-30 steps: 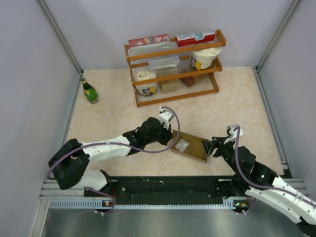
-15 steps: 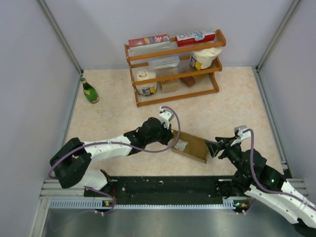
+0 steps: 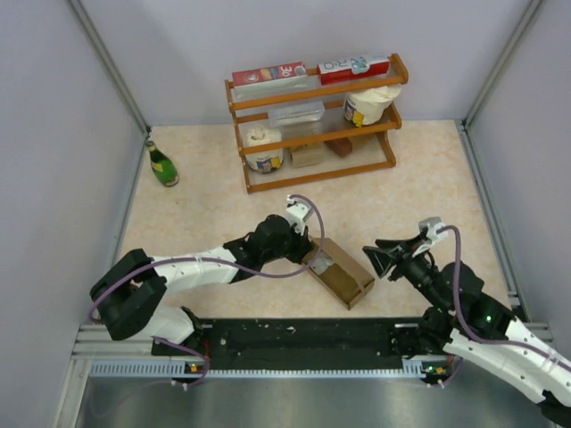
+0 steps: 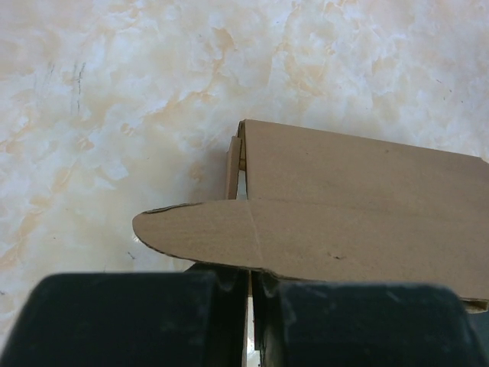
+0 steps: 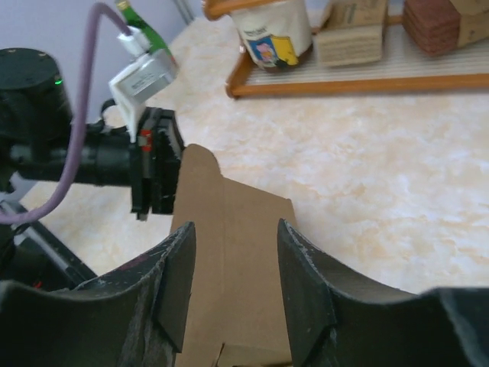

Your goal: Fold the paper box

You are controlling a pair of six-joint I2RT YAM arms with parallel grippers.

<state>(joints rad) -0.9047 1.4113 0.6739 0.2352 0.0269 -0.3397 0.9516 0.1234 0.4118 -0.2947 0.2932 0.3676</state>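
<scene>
Marbled beige tabletop (image 3: 205,196), grey walls (image 3: 53,134); left gripper (image 3: 312,260) tight on paper box (image 3: 344,279), right gripper (image 3: 377,259) half-open, empty.

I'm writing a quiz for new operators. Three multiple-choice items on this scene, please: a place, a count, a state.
1. Where does the green bottle stand?
A) left of the wooden rack
B) on the rack's top shelf
C) lying by the right wall

2. How many red cartons lie on top of the rack?
A) one
B) two
C) four

3. What is the left claw doing?
A) open, holding nothing
B) shut on a flap of the paper box
C) shut on the bottle

Answers: 1 A, it stands upright at far left; 2 B, two lie end to end; 3 B, its fingers pinch the brown flap.
</scene>
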